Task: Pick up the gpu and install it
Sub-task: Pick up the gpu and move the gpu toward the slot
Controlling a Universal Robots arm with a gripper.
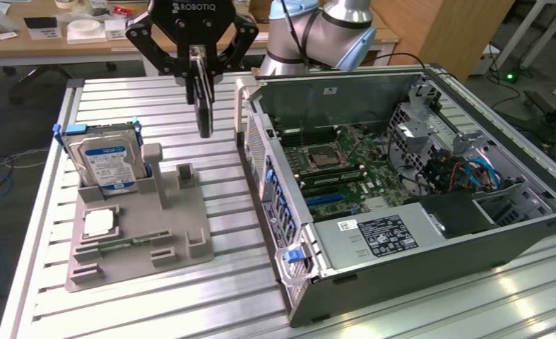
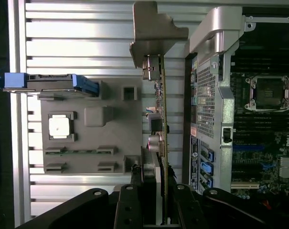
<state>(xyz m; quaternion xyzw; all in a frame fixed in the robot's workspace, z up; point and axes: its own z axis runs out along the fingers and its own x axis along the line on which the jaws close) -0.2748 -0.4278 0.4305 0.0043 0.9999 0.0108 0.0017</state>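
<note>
Exterior view: found the gripper (image 1: 200, 70) in the upper centre of the frame, jaws clamped on the top edge of the gpu (image 1: 203, 106). Noted the card hanging edge-on, long axis vertical, above the slatted table (image 1: 164, 304), between the grey fixture (image 1: 136, 233) and the open computer case (image 1: 372, 233). Placed the motherboard (image 1: 344, 166) lower and toward the exterior view's right of the card. Wrist view: confirmed the gpu (image 2: 159, 119) pinched between the fingers (image 2: 128, 210), silver bracket (image 2: 154, 33) at the far end, just beside the case wall (image 2: 206, 95) but outside it.
</note>
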